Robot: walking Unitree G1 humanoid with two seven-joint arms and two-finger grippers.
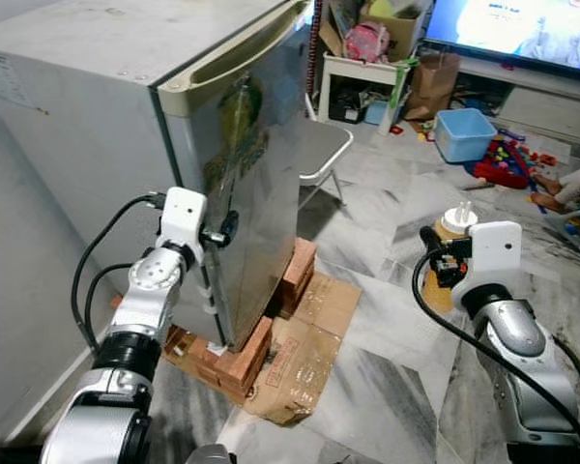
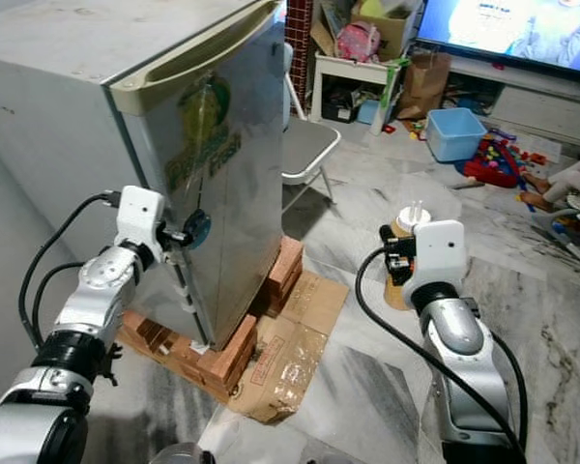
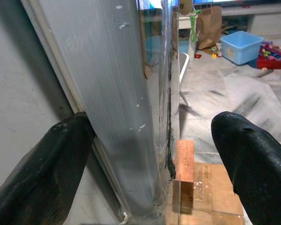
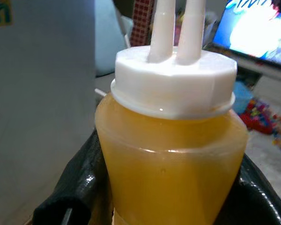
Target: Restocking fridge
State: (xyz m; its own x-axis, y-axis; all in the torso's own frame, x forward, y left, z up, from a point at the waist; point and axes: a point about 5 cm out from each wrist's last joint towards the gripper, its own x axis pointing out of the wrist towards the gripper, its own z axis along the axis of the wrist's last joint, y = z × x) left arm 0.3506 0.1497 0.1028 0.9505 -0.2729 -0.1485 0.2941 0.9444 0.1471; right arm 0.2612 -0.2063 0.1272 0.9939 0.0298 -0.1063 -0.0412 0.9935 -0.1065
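Leftmost, you have the fridge: grey-silver, door closed, a long cream handle running along the door's top edge, a green-and-yellow sticker on the door front. It stands raised on red bricks, with flattened cardboard spread on the marble floor under and in front of them. Your left gripper is at the door's opening edge, about halfway down; in the wrist view its two black fingers stand wide apart, one on each side of that edge, with nothing clamped. Behind the fridge, a white folding chair. Next, to the right, your right gripper is held out over the open floor, well apart from the fridge, closed around a squeeze bottle of orange-yellow sauce, upright, with a white twin-nozzle cap; the fingers press the bottle's lower body on both sides. Farther back right: a brown paper bag, a white shelf unit, a blue plastic tub, scattered coloured toys, a lit television screen. At the far right edge, a person's foot rests on the floor.
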